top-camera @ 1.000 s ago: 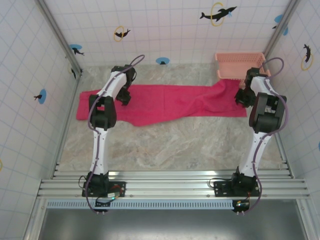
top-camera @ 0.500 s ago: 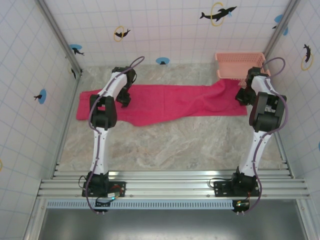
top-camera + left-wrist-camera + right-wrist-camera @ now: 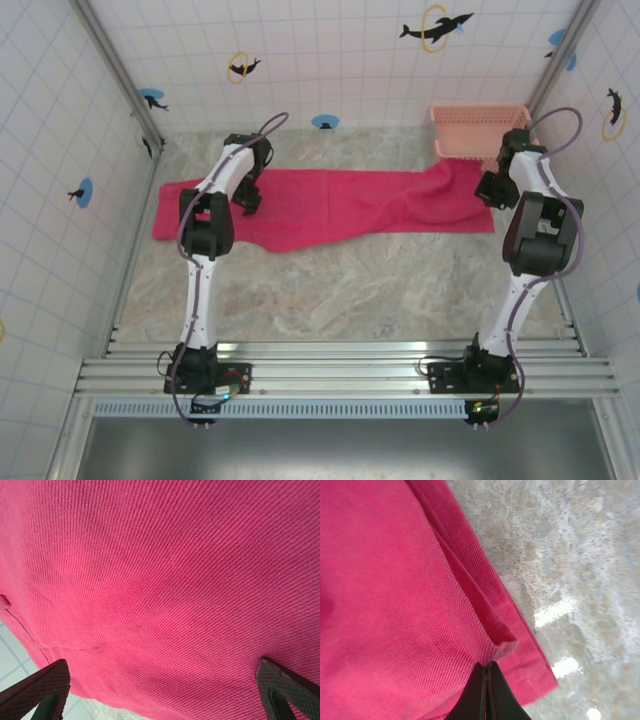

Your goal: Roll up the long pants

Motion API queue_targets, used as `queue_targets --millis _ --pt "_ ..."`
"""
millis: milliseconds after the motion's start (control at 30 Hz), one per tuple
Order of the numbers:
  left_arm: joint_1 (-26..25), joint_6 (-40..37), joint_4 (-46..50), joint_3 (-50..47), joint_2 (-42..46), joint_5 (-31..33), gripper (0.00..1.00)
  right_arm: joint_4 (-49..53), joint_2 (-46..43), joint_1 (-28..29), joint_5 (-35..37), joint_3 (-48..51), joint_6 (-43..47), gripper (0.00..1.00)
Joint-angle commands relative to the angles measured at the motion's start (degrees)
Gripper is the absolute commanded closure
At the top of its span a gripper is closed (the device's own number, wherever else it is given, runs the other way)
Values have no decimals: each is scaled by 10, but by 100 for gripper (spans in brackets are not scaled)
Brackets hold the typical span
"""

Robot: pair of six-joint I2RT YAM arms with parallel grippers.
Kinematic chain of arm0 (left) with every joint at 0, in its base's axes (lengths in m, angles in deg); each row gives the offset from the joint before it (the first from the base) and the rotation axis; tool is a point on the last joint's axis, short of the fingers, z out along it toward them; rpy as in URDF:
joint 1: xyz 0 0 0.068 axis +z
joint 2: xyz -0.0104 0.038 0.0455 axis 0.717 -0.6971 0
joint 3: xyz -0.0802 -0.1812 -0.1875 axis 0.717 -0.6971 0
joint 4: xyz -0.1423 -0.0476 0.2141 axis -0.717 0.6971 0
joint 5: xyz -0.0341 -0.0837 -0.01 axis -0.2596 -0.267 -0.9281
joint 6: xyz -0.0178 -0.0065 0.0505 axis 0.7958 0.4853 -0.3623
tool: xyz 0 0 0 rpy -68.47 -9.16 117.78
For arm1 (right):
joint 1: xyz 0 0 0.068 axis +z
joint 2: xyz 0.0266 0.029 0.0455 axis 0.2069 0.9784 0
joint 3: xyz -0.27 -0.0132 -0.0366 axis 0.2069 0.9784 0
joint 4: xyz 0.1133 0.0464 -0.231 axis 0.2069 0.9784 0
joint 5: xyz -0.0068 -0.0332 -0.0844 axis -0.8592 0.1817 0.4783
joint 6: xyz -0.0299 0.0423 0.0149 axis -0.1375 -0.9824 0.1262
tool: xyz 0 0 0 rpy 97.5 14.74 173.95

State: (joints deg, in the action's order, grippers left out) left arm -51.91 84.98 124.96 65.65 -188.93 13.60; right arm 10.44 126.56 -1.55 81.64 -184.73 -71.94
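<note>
The long pants [image 3: 340, 205] lie flat across the far half of the table, bright magenta-red, running from left to right. My left gripper [image 3: 250, 198] hovers over their left part; in the left wrist view it [image 3: 160, 669] stands open, one dark finger [image 3: 40, 687] at each lower corner and the cloth [image 3: 165, 580] spread beneath. At the cloth's right end my right gripper [image 3: 489, 190] is shut. The right wrist view shows its tips [image 3: 487, 666] pinching a raised fold of the pants' [image 3: 385, 590] edge, just inside the hemmed corner.
A pale pink slotted basket [image 3: 478, 130] stands at the back right, close behind the right gripper. Marbled tabletop [image 3: 570, 555] lies bare beside the pants' corner. Tiled walls close in the left, right and back.
The right gripper has closed on the fold at the pants' right end, and its arm has shifted slightly to the right. The left arm has not moved.
</note>
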Motion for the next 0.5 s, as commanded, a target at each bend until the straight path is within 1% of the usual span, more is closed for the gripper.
queue_targets --millis 0,200,433,467 --pt "-4 -2 21 -7 -8 -2 3 3 -49 -6 10 25 4 100" --pt "-3 -9 12 -15 -4 -5 3 3 -87 -8 6 84 5 100" --pt "-3 -22 7 -25 -3 -2 3 -15 -89 -26 20 158 10 100" --pt "-3 -23 7 -25 -4 -1 3 -18 -88 -32 22 163 8 89"
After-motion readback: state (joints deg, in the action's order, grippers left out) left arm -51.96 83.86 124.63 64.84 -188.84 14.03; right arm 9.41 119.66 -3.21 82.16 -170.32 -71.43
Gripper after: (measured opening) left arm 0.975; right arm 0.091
